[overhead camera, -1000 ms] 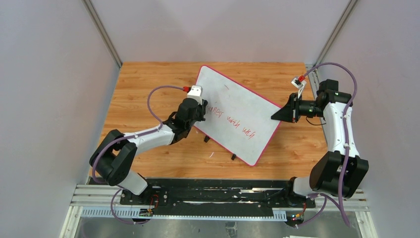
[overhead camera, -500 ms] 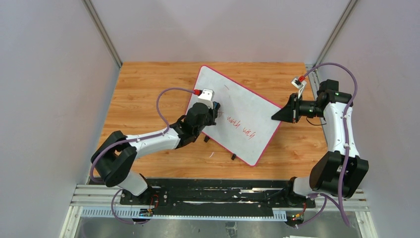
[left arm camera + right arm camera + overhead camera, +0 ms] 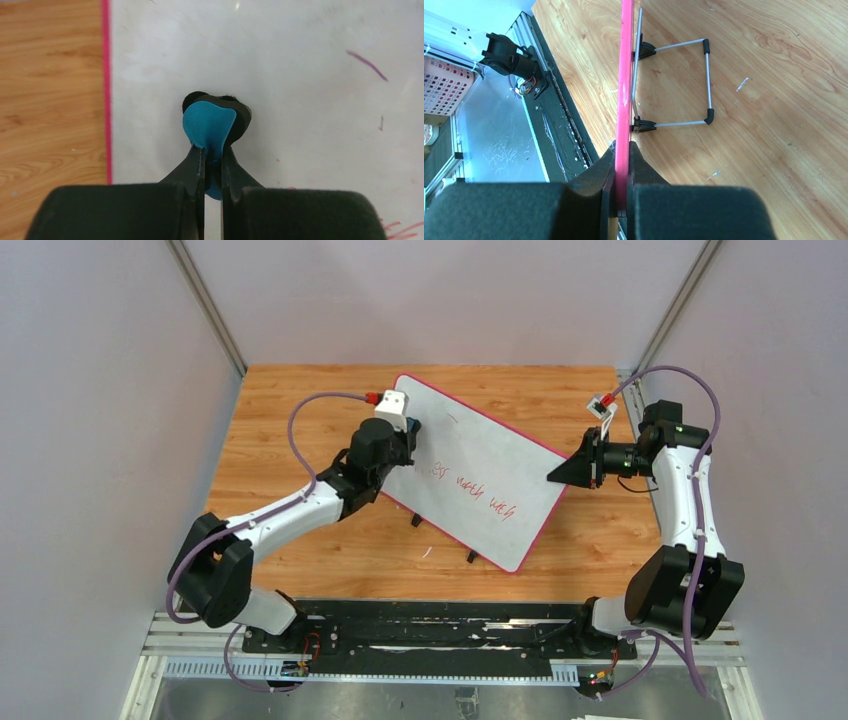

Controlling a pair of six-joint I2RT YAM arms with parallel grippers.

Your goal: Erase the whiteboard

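The left gripper (image 3: 212,152) is clamped on a blue-and-black eraser (image 3: 210,120). The eraser's pad presses flat against the whiteboard (image 3: 300,90) just ahead of the fingertips. The board's pink rim runs close by on this gripper's left (bare wooden table (image 3: 50,100) beyond it). Red writing (image 3: 470,488) lies on the board between the two grippers. The right gripper (image 3: 622,150) is closed on the board's pink edge, with the wire stand (image 3: 706,82) ahead and to its right.

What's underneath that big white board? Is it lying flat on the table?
No. Under the whiteboard a thin metal wire stand with black feet props it on the wooden table. Anything else beneath is hidden by the board.
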